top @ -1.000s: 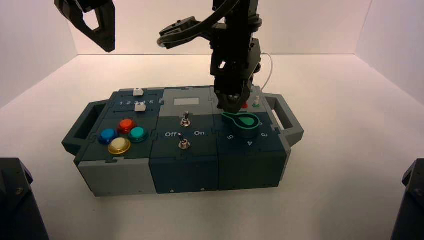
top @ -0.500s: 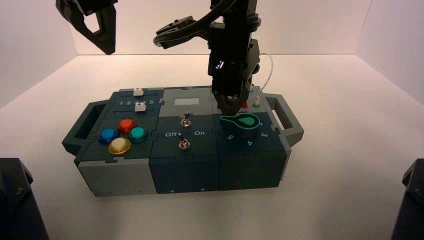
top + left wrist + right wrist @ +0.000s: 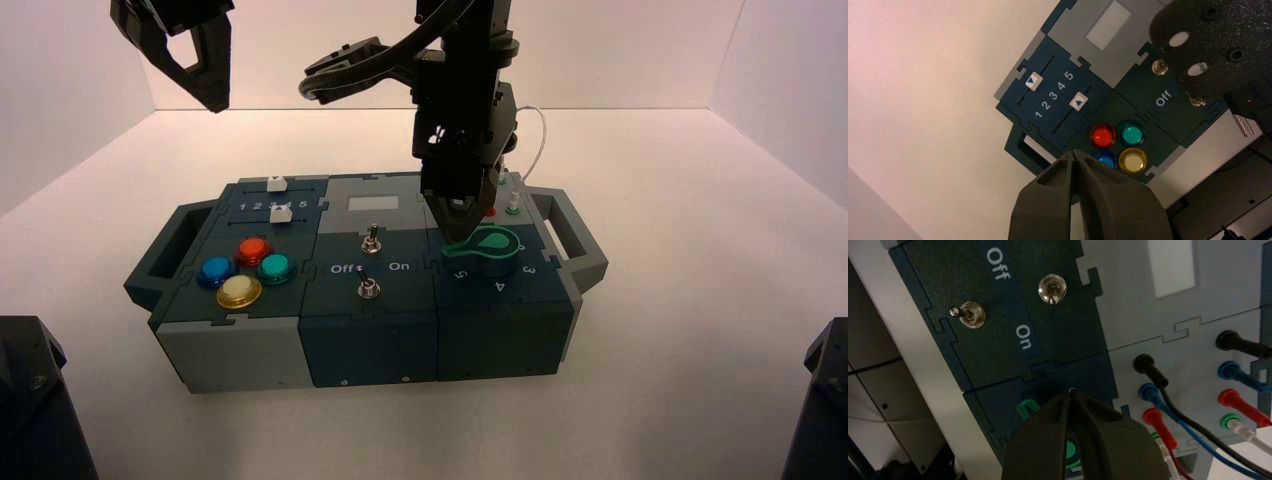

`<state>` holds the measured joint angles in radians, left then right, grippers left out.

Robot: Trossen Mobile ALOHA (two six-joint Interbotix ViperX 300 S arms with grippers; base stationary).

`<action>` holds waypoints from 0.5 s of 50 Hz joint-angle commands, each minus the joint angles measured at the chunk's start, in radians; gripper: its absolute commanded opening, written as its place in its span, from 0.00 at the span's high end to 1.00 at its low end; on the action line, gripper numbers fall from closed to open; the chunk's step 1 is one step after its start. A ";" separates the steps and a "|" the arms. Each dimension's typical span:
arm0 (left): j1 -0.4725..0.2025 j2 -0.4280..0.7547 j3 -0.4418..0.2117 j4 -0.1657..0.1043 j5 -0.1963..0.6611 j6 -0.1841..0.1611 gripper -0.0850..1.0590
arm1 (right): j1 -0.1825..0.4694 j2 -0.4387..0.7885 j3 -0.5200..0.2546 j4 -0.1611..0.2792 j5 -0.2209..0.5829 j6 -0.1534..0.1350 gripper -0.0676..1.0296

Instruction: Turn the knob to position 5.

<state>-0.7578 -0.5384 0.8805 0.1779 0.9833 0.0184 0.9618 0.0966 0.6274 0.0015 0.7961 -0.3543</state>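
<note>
The green knob (image 3: 487, 250) with its black ring base sits on the right part of the box (image 3: 370, 340). Its pointer tip aims left and slightly to the front, above the white digit 5 (image 3: 459, 274) of the arc 5, 4, 3. My right gripper (image 3: 455, 232) is shut, its tip just behind the pointer tip; whether it touches is hidden. In the right wrist view the shut fingers (image 3: 1071, 392) cover most of the knob (image 3: 1026, 407). My left gripper (image 3: 205, 95) is shut and empty, held high above the box's back left.
Four round push buttons, red (image 3: 253, 248), blue (image 3: 215, 270), teal (image 3: 275, 266) and yellow (image 3: 239, 291), sit at the left. Two metal toggle switches (image 3: 370, 238) stand in the middle. Plugged wires (image 3: 1168, 390) rise behind the knob. Two sliders (image 3: 1055, 92) lie at the back left.
The knob's pointer has swung from the back left toward the front, nearer the 5. My right gripper has shifted slightly left. The left arm has not moved.
</note>
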 commanded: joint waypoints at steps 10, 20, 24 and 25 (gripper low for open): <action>0.003 -0.005 -0.012 0.003 -0.003 0.002 0.95 | 0.008 -0.029 -0.008 0.006 0.009 0.000 0.96; 0.003 -0.005 -0.012 0.005 -0.002 0.002 0.95 | 0.017 -0.029 -0.008 0.011 0.011 0.002 0.96; 0.003 -0.003 -0.012 0.003 -0.003 0.002 0.95 | 0.023 -0.028 -0.008 0.011 0.012 0.002 0.96; 0.002 -0.005 -0.012 0.003 -0.002 0.002 0.95 | 0.023 -0.029 -0.008 0.012 0.012 0.000 0.96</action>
<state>-0.7578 -0.5369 0.8805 0.1779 0.9833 0.0169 0.9741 0.0966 0.6289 0.0092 0.8069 -0.3543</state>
